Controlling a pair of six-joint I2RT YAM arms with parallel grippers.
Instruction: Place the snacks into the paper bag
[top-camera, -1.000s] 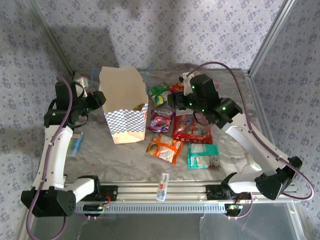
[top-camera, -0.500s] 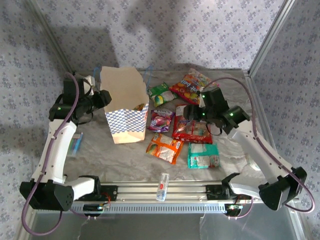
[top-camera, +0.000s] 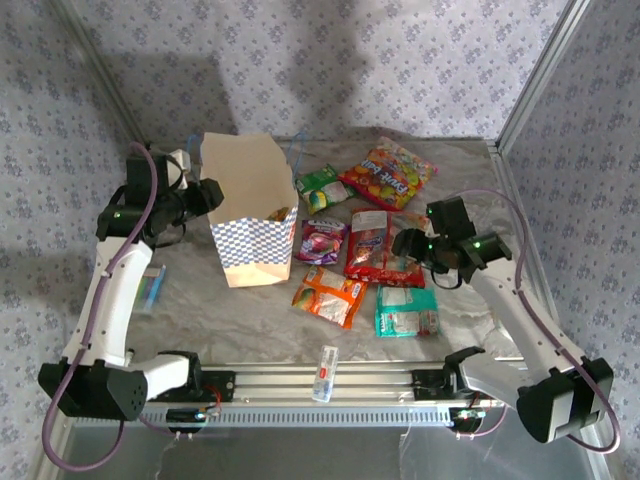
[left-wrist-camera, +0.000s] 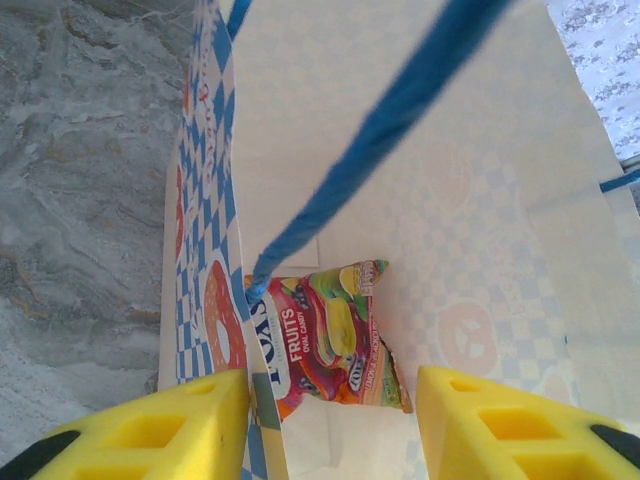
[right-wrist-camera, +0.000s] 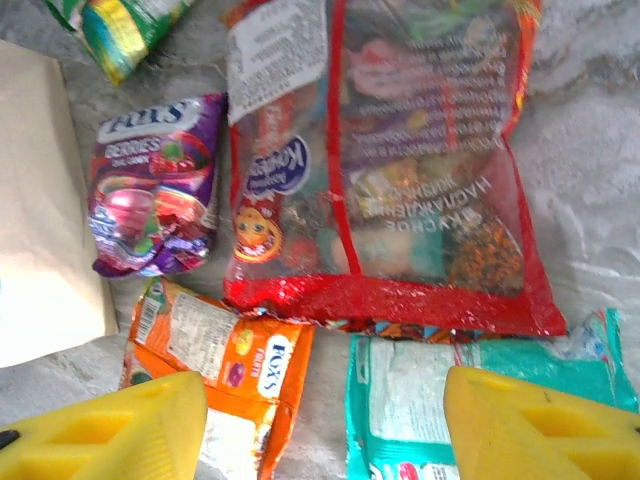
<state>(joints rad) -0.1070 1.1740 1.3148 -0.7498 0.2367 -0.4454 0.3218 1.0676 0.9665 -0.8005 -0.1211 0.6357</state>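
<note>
Flower-print walls close round a grey marbled tabletop (top-camera: 200, 300). At its left the left claw (left-wrist-camera: 332, 400) sits at the mouth of the paper bag (top-camera: 250, 190). Its yellow fingers stand about half apart, one on each side of the checkered side wall, and clamp nothing. A blue cord handle (left-wrist-camera: 380, 130) crosses its view, and one Fox's Fruits packet (left-wrist-camera: 325, 345) lies inside on the bag's bottom.

Just right of the bag the loose snacks are bunched together:
- a green packet (top-camera: 322, 187) at the back
- a purple Fox's Berries packet (right-wrist-camera: 150, 185)
- an orange Fox's packet (right-wrist-camera: 215, 360) nearer the arms
- a red-edged clear packet (right-wrist-camera: 400, 200)
- a teal packet (right-wrist-camera: 480, 380) below it
- a large red fruit-candy packet (top-camera: 388, 175) far back

Above the red-edged packet hangs the right claw (right-wrist-camera: 325, 420), its fingers wide and empty.

By my reading the job is early, at the choosing of the next packet. The right claw needs to drop onto one packet, pinch a raised edge rather than the flat glossy face, and carry it left over the others to the bag's mouth, which the left claw looks placed to steady
</note>
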